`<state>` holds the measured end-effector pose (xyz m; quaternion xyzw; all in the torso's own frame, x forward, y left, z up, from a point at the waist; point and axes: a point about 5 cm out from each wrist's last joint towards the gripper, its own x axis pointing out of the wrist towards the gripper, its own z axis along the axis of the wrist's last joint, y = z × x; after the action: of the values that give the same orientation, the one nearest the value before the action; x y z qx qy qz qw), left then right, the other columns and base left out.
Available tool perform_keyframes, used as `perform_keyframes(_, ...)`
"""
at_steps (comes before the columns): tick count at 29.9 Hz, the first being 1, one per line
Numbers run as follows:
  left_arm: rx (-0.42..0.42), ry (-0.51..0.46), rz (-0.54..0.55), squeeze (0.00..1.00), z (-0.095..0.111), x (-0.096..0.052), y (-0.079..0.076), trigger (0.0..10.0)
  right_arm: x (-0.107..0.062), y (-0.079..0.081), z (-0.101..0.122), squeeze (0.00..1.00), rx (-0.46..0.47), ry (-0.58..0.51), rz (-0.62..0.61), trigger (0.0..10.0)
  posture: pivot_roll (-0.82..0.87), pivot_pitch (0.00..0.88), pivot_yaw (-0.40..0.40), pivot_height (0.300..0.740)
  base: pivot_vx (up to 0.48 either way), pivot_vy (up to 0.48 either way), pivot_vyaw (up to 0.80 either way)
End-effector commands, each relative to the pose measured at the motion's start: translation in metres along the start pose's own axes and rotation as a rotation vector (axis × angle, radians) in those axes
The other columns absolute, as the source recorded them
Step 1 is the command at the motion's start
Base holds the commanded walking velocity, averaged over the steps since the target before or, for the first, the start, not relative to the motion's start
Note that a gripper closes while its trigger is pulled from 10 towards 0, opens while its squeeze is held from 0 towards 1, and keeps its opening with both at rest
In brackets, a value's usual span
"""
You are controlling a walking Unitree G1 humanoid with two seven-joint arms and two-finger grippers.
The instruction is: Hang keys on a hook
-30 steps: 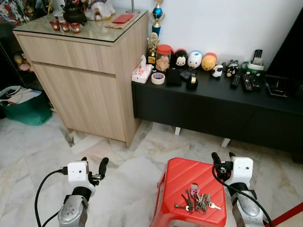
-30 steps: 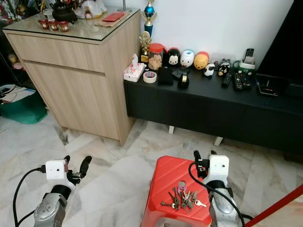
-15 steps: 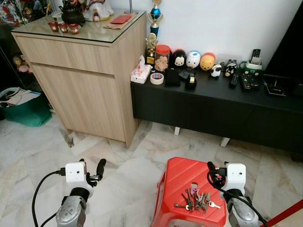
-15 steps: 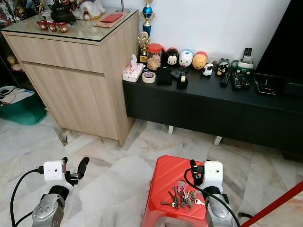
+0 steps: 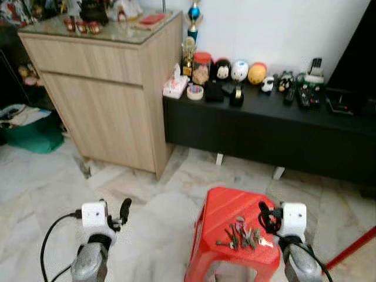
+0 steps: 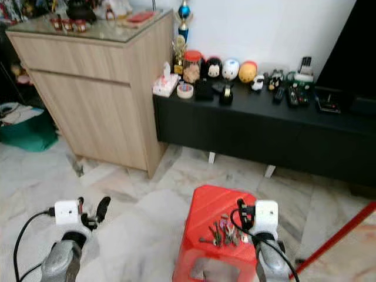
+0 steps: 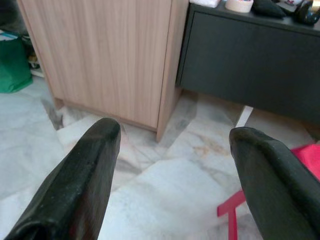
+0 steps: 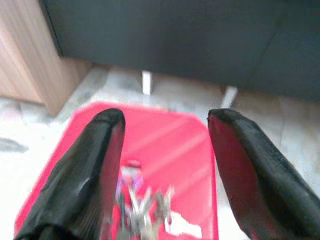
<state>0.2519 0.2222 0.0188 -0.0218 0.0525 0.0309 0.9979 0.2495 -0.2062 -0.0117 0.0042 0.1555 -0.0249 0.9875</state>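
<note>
Left eye view: a red stool (image 5: 232, 226) is seen at the lower centre of the frame, on the marble floor (image 5: 47, 188), and a bunch of keys (image 5: 241, 236) lies loose on its seat. The right gripper (image 5: 265, 215) is held at the stool's right edge, just beside the keys and not touching them. In the right wrist view its fingers (image 8: 85, 175) are spread wide, nothing between them, with the keys (image 8: 142, 202) blurred at the bottom centre of that frame. The left gripper (image 5: 123, 210) is seen at the lower left, over bare floor, well apart from the stool; in the left wrist view its fingers (image 7: 75, 180) are parted and empty too. A wooden cabinet (image 5: 111, 88) fills the upper left, and a low black sideboard (image 5: 270, 129) runs along the white wall at the upper right, its tabletop crowded with small figurines (image 5: 239, 71) and remotes (image 5: 305, 94). A green bag (image 5: 32, 132) is seen at the left edge.
</note>
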Motion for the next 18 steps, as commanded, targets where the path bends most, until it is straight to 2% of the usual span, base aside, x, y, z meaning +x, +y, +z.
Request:
perform_keyframes(1, -0.018, 0.029, 0.015, 0.00, -0.005, -0.001, 0.000, 10.0, -0.002, -0.004, -0.007, 0.00, 0.017, 0.042, -0.023, 10.0, 0.01, 0.000, -0.046, 0.645, 0.000, 0.000, 0.00)
perform_keyframes(13, -0.024, 0.048, 0.040, 0.00, -0.006, 0.000, 0.003, 10.0, -0.006, -0.001, -0.018, 0.00, 0.000, 0.107, -0.013, 10.0, 0.01, 0.000, -0.037, 0.645, 0.000, 0.000, 0.00)
perform_keyframes(18, -0.033, 0.048, 0.035, 0.00, -0.005, 0.001, 0.003, 10.0, -0.005, 0.000, -0.019, 0.00, 0.012, 0.115, -0.001, 10.0, 0.01, 0.000, -0.031, 0.645, 0.000, 0.000, 0.66)
